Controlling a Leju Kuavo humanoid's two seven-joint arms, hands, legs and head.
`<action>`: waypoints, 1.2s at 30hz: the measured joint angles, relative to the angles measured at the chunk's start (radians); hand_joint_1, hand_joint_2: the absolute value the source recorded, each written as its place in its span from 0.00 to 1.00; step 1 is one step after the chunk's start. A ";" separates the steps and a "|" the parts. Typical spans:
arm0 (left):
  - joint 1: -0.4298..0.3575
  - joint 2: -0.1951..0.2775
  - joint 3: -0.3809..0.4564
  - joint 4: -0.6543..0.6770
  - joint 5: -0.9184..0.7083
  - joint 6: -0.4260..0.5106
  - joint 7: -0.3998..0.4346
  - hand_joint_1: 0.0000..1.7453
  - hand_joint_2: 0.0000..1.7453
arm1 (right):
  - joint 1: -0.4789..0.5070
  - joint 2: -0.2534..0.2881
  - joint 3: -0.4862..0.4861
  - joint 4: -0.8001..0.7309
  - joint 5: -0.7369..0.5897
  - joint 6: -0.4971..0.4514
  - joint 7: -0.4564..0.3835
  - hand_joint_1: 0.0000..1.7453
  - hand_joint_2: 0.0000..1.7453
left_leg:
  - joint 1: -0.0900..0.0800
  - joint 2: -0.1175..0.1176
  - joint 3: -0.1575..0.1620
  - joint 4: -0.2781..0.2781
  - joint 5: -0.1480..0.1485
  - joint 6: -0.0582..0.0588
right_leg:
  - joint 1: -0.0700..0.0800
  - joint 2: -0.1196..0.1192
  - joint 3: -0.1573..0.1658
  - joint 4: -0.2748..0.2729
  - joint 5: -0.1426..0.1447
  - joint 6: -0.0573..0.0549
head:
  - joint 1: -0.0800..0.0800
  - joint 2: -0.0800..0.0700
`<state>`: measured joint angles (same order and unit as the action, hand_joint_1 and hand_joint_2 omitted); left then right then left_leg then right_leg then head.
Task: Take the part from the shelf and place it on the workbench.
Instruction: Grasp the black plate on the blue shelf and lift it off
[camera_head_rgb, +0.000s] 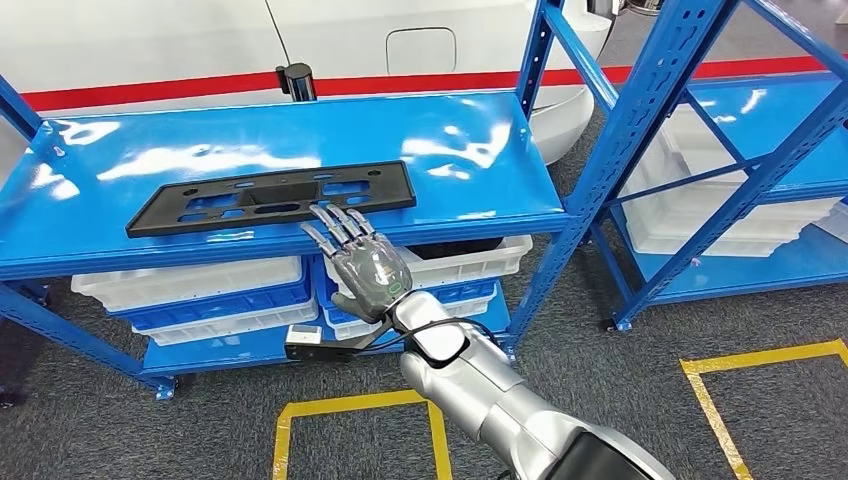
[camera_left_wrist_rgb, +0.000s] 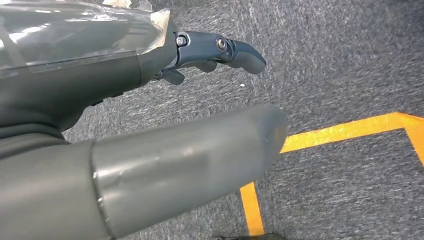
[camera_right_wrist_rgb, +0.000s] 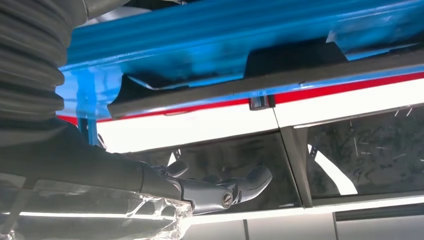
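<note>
Right robot hand at the shelf edge, part not gripped.
Black flat part (camera_head_rgb: 272, 198) lies on the blue shelf (camera_head_rgb: 480, 160) top, near its front edge. Right robot hand (camera_head_rgb: 358, 257) is spread, holding nothing, fingertips (camera_head_rgb: 330, 214) reaching the part's front edge. Left robot hand (camera_left_wrist_rgb: 150, 120) hangs over grey carpet (camera_left_wrist_rgb: 340, 60) with yellow tape (camera_left_wrist_rgb: 345, 130), fingers apart, empty.

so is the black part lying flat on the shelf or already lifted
Flat on the shelf. In the head view the black part lies on the blue shelf top, and the right hand reaches its near edge, fingers spread, not gripping.
</note>
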<state>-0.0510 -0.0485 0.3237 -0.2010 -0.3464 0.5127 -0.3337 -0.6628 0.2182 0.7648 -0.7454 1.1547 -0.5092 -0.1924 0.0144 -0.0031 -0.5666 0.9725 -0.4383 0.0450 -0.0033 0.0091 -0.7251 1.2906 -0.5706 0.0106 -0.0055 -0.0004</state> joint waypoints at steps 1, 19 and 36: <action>0.001 -0.001 0.000 0.000 0.000 -0.001 -0.001 0.00 0.00 | 0.001 0.000 0.000 0.000 0.000 0.001 0.000 0.00 1.00 | 0.000 -0.001 0.005 0.000 -0.004 -0.002 | 0.000 0.000 0.003 -0.025 0.023 0.008 | 0.000 0.000; 0.001 -0.004 0.004 0.000 -0.004 0.001 -0.002 0.00 0.00 | -0.002 0.012 0.000 -0.003 0.012 0.011 0.011 0.00 1.00 | 0.007 0.001 -0.080 0.098 0.006 -0.052 | -0.005 0.004 0.192 -0.311 0.100 -0.029 | -0.005 0.000; -0.001 -0.010 0.008 0.000 -0.010 -0.001 -0.006 0.00 0.00 | 0.003 0.008 -0.001 -0.006 0.026 0.013 0.018 0.00 1.00 | -0.003 -0.003 0.032 0.012 -0.038 -0.023 | -0.010 -0.009 0.121 -0.286 0.143 0.026 | 0.000 0.000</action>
<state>-0.0515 -0.0590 0.3316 -0.2007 -0.3563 0.5116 -0.3392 -0.6594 0.2260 0.7641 -0.7515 1.1804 -0.4963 -0.1740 0.0118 -0.0059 -0.5350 0.9840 -0.4764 0.0216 -0.0130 -0.0003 -0.6046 1.0048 -0.4280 0.0368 -0.0052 -0.0004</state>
